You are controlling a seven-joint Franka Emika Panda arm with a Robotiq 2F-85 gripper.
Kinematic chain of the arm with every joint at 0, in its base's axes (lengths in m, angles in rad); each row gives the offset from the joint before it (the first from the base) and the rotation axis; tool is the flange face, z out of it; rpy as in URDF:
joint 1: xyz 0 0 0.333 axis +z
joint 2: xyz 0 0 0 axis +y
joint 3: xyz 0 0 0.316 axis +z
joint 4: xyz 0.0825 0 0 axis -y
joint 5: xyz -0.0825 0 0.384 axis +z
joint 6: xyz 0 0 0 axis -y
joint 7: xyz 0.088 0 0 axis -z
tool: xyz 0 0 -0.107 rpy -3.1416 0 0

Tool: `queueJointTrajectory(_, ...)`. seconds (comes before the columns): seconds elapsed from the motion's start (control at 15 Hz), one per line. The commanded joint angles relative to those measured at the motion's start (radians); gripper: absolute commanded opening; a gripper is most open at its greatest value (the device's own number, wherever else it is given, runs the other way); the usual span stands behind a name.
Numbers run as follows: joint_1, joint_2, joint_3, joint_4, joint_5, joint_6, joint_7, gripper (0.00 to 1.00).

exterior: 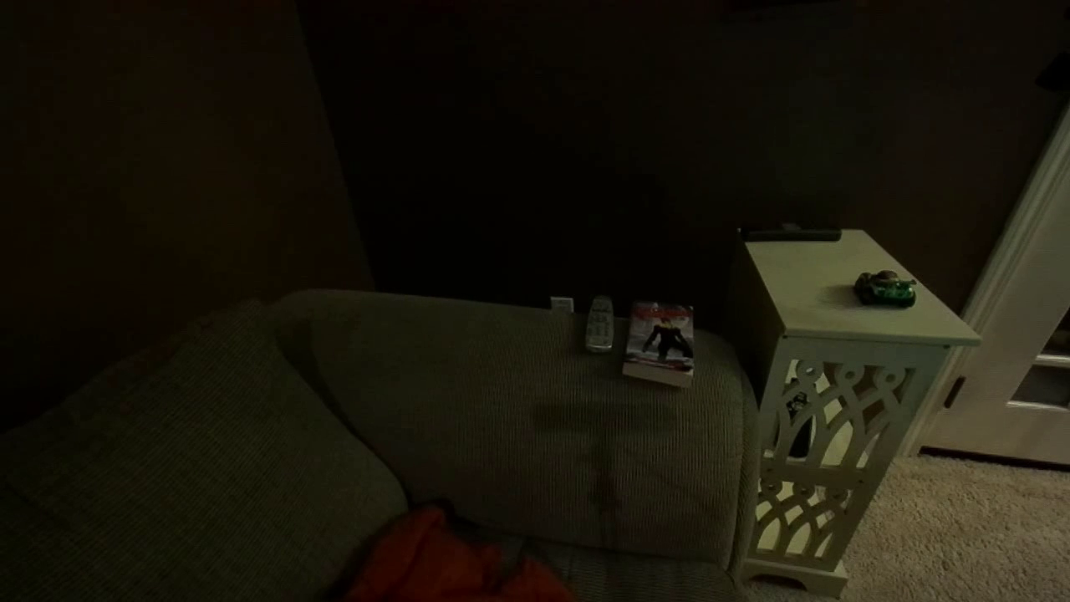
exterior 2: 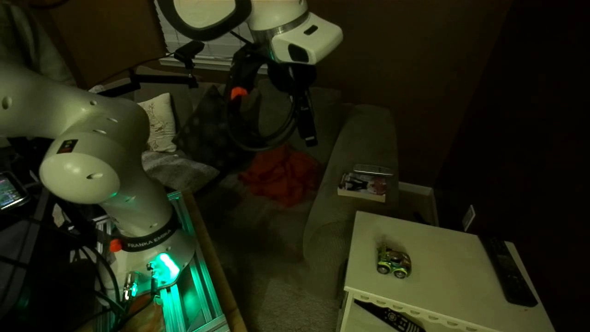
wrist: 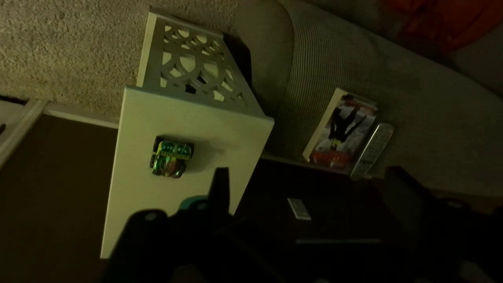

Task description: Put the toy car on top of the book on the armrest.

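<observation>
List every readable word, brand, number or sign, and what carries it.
"FRANKA EMIKA": on the black band low on the white robot arm.
Too blurred: red lettering on the rectangular paperback book; lettering on the shiny green toy car.
Too small: markings on the silver remote, the long black remote, the black remote lower down, the dark rectangular arm sticker, the black-edged lit screen.

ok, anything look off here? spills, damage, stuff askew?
Only mildly: the red-orange cloth lies crumpled on the sofa, bunched rather than folded. The toy car stands upright; no spill or damage shows, though it's dim.
</observation>
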Motion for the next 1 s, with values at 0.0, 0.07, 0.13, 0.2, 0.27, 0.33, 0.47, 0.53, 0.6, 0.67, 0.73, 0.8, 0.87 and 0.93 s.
queueJointTrajectory(0.0,-0.056,0.151,-0.003,0.017,-0.018,0.255,0.082,1.00)
queueJointTrajectory(0.07,-0.079,0.209,0.003,0.029,-0.025,0.330,0.109,1.00)
queueJointTrajectory(0.13,-0.103,0.284,0.013,0.044,-0.034,0.413,0.135,1.00)
queueJointTrajectory(0.2,-0.137,0.335,0.031,0.053,-0.046,0.464,0.170,1.00)
queueJointTrajectory(0.27,-0.171,0.393,0.048,0.076,-0.063,0.469,0.207,1.00)
queueJointTrajectory(0.33,-0.204,0.454,0.066,0.098,-0.090,0.469,0.241,1.00)
queueJointTrajectory(0.47,-0.242,0.573,0.082,0.157,-0.155,0.433,0.298,1.00)
queueJointTrajectory(0.53,-0.247,0.634,0.075,0.192,-0.185,0.419,0.313,1.00)
queueJointTrajectory(0.6,-0.231,0.698,0.053,0.236,-0.196,0.393,0.314,1.00)
queueJointTrajectory(0.67,-0.220,0.743,0.036,0.281,-0.211,0.365,0.328,1.00)
queueJointTrajectory(0.73,-0.184,0.620,0.004,0.165,-0.182,0.420,0.288,1.00)
queueJointTrajectory(0.8,-0.176,0.671,-0.009,0.202,-0.188,0.409,0.294,1.00)
queueJointTrajectory(0.87,-0.169,0.710,-0.017,0.232,-0.188,0.405,0.295,1.00)
queueJointTrajectory(0.93,-0.165,0.736,-0.022,0.252,-0.186,0.402,0.295,1.00)
